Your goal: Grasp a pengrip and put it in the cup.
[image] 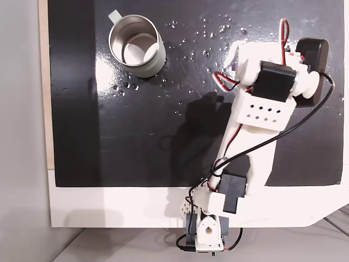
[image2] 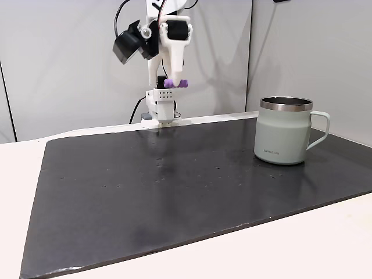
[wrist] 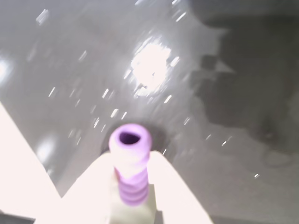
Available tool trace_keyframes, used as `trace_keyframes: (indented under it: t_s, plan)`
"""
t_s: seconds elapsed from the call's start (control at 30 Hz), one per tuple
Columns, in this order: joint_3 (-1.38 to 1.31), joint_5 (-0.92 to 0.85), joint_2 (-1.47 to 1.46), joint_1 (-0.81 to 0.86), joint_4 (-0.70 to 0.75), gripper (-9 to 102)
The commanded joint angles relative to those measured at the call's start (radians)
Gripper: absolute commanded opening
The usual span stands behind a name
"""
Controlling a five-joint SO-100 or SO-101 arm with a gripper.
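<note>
The black mat (image2: 174, 192) covers most of the table. The white arm (image: 256, 142) reaches over its right side in the top-down fixed view, raised well above the surface. The cup (image2: 286, 131) stands upright on the mat, well apart from the arm, open and empty (image: 136, 46). The gripper (image2: 175, 83) is clamped on the pengrip (wrist: 130, 163), which sticks out past the fingertips, its hollow end facing the wrist camera, clear of the mat (image2: 176, 83).
</note>
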Motion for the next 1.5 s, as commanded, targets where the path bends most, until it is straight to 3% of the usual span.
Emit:
trace_keyframes:
  t_s: [0.0,0.33,0.73,1.3,1.47]
  plan:
    - [-0.114,0.012,0.061,-0.098,0.017,0]
    - [-0.382,0.067,-0.126,-0.33,0.017,0]
    - [-0.721,0.077,-0.439,-0.46,-0.038,0]
    - [-0.815,0.075,-0.571,-0.572,-0.078,0]
    - [-0.827,0.08,-0.571,-0.565,-0.077,18]
